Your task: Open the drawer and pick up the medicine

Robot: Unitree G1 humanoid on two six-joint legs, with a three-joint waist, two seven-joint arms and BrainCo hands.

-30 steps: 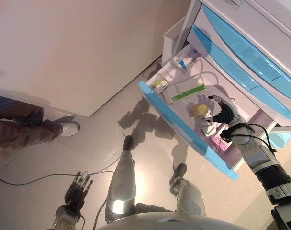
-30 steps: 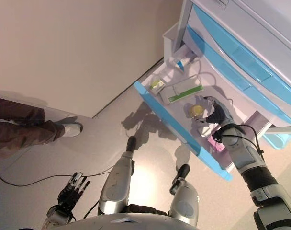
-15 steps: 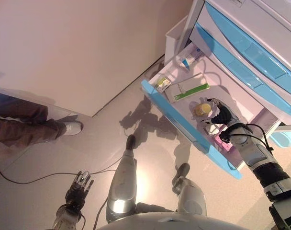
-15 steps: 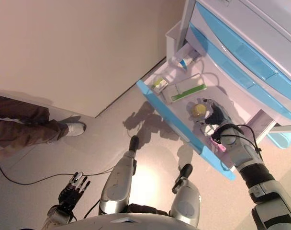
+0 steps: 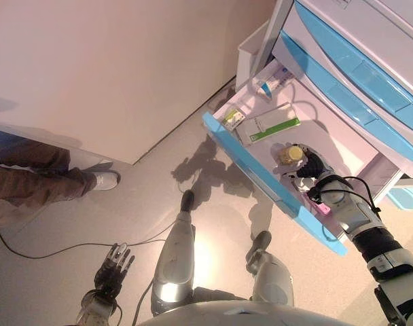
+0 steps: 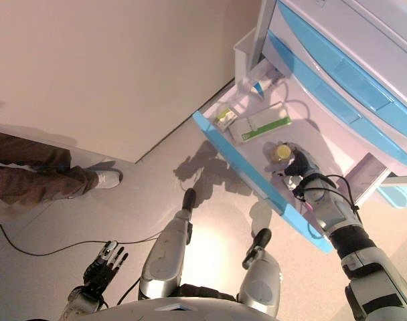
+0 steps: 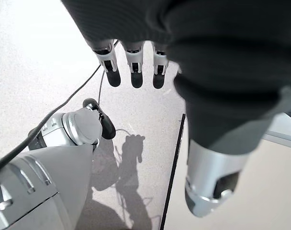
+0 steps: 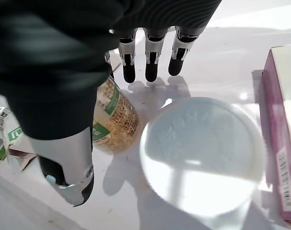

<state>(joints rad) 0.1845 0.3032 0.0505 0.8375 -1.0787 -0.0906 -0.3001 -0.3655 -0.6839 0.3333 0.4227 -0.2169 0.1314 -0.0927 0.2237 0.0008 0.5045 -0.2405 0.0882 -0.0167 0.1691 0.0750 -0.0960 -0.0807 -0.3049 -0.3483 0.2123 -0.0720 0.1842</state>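
Note:
The light-blue-fronted drawer (image 5: 261,178) stands pulled out of the cabinet. A small bottle with a yellow cap and a green-and-yellow label (image 5: 290,154) lies in it. My right hand (image 5: 310,166) is down inside the drawer right beside that bottle. In the right wrist view the bottle (image 8: 114,117) sits between my straight fingers (image 8: 152,62) and my thumb (image 8: 64,158), which are spread and not closed on it. A round white lid (image 8: 200,148) sits next to the bottle. My left hand (image 5: 111,268) hangs low with relaxed fingers and holds nothing.
The drawer also holds a green-and-white box (image 5: 267,127), a small box (image 5: 230,119), a blue-and-white box (image 5: 274,80) and a pink box (image 8: 279,134). Shut blue drawers (image 5: 356,75) are above. A person's leg and white shoe (image 5: 101,180) are at the left by the wall.
My right hand has sunk lower into the drawer and closed in on the yellow-capped bottle. The camera has shifted slightly. The left hand has not moved.

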